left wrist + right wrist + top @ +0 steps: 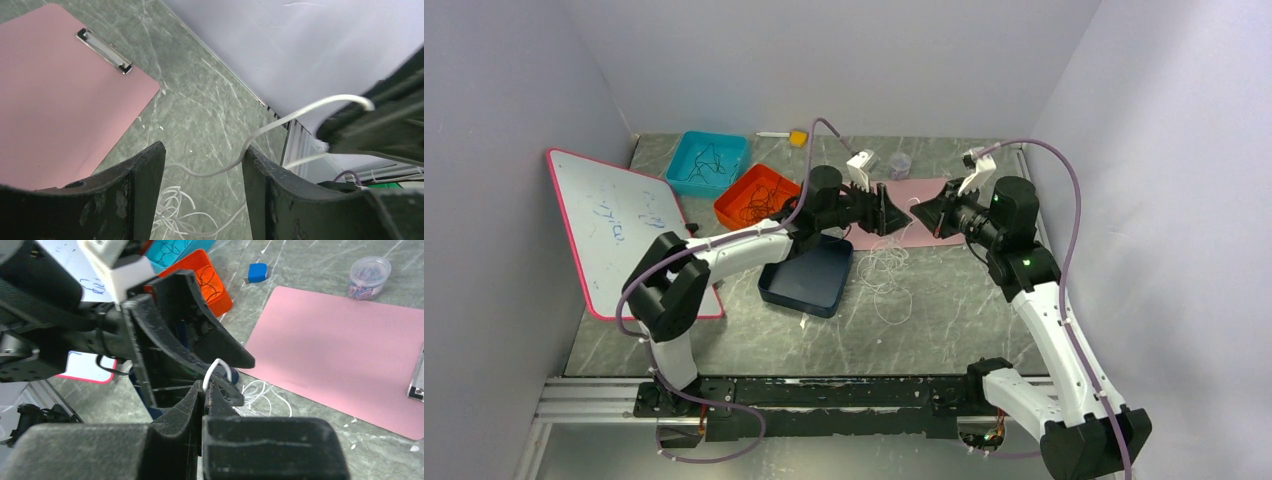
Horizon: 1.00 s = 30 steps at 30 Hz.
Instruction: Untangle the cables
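Clenched tight, the right fingers [196, 396] are pinching a white cable [216, 363] just below a small arch that is rising out of their tips. Facing them almost tip to tip, the left fingers [886, 212] are standing spread apart and gripping nothing. In the left wrist view the same cable is running from the right fingers down through the gap between the left ones; whether it is touching either of them cannot be told. Both pairs are hovering above the tabletop [964, 310], over the near edge of a pink clipboard [924, 190].

Beneath them the rest of the white cable is hanging down and lying in a loose heap of loops on the tabletop, just beside a dark blue tray [809, 280] that is sitting under the left arm. Well apart from the fingers, dark cables [709, 160] are lying coiled in a teal tray [732, 152] near the back wall, and more are lying in an orange tray [736, 190] next to it.
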Tool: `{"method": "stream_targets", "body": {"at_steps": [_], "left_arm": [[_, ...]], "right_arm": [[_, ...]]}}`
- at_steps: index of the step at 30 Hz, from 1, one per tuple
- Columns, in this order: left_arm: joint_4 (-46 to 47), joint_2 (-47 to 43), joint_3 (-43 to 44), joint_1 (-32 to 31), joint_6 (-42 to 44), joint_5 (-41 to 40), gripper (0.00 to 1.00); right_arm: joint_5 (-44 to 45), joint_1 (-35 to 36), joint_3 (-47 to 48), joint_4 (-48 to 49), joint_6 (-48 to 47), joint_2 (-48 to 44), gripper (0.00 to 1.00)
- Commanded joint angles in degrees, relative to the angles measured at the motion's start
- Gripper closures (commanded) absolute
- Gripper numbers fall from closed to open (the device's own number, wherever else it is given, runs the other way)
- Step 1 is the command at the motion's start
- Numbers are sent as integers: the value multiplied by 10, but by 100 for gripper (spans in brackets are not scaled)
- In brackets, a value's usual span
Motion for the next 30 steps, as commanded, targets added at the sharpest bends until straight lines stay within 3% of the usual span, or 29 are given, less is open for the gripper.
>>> {"method": "stream_targets", "body": {"at_steps": [1,13,30], "left_arm": [[20,23,23,-5,-11,-8,38],[-3,66,25,-39,11,-21,40],[-11,120,-29,-60,18,-50,51]], "right_arm": [[-28,-2,18,29,14,-16,100],[-25,-2,51,62,55,-34,100],[35,-2,190,36,46,-33,100]]}}
